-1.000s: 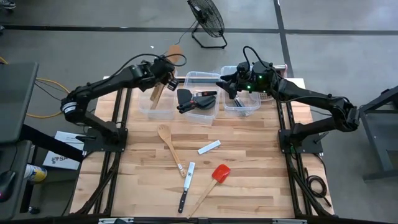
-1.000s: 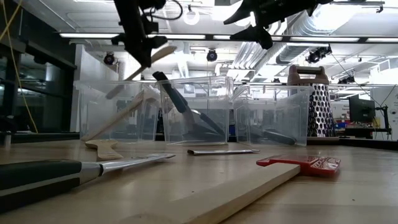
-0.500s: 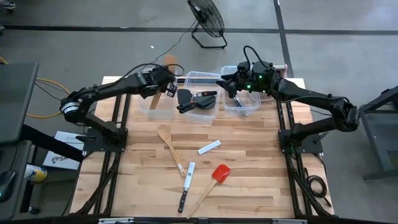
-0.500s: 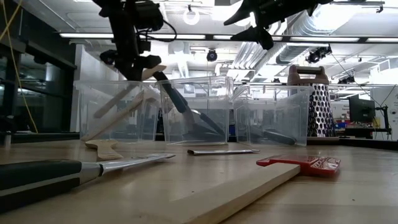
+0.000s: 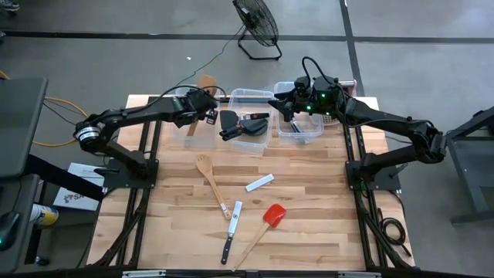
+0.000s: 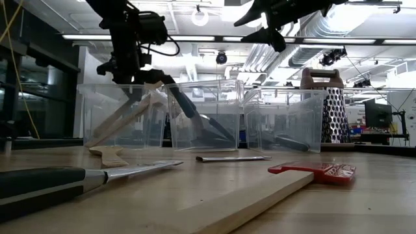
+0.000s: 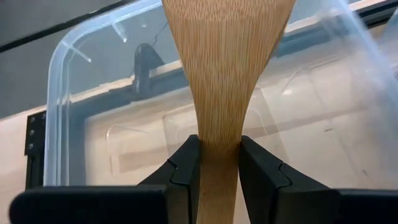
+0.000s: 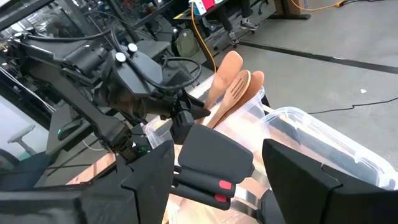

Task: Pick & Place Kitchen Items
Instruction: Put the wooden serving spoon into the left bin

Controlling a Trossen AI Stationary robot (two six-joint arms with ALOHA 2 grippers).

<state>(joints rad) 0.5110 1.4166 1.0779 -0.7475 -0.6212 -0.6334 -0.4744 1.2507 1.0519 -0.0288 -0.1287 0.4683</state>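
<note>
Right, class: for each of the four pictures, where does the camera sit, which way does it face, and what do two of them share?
High view: above the table, facing straight down; both arms show.
Low view: at table-top height, facing level across at the clear bins; arms enter from above.
Left wrist view: on the left arm, facing into a bin; the left end effector clamps a wooden spatula.
Right wrist view: on the right arm, facing the left arm; the open right end effector shows.
Shared: the red spatula, in high and low views.
</note>
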